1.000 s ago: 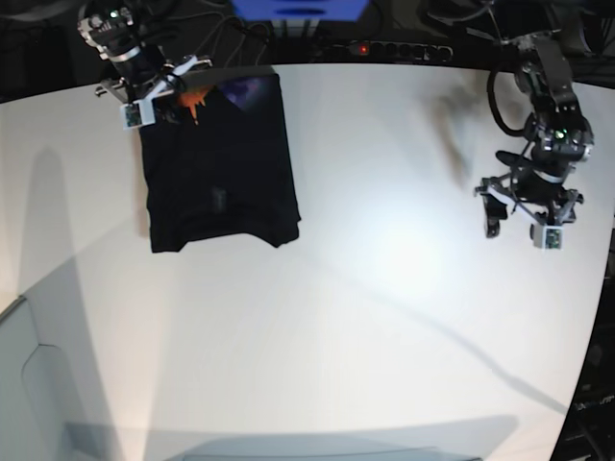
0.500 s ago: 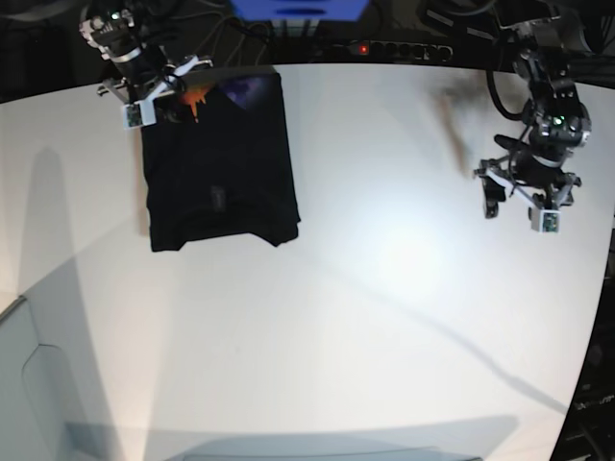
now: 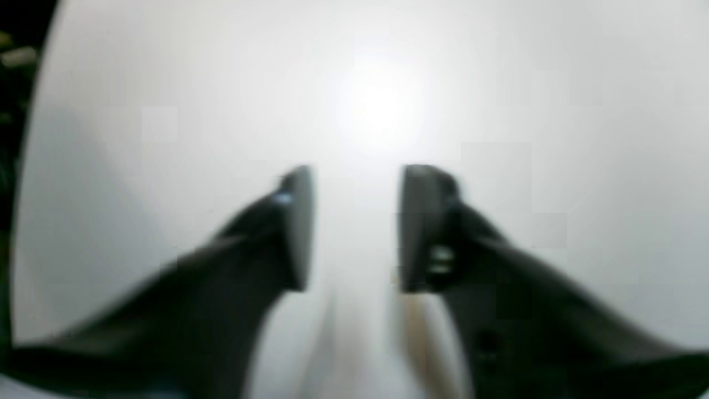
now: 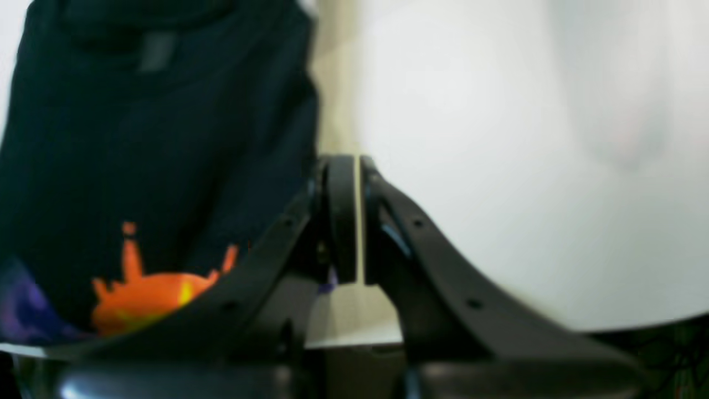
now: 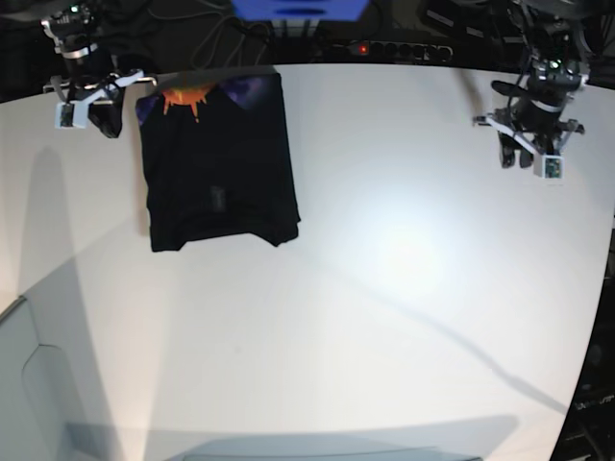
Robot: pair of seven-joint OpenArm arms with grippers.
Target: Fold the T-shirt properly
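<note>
Right gripper (image 5: 94,113): jaws nearly closed, a thin slit between them, nothing held — just off the shirt's printed edge.
Black cloth T-shirt (image 5: 216,163): lay folded on the white table (image 5: 384,288); judged soft, light, limp — best pinched at corners.
Left gripper (image 5: 524,154): jaws apart, empty.

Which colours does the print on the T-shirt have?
Orange and purple on the black T-shirt; the right wrist view shows it best.
</note>
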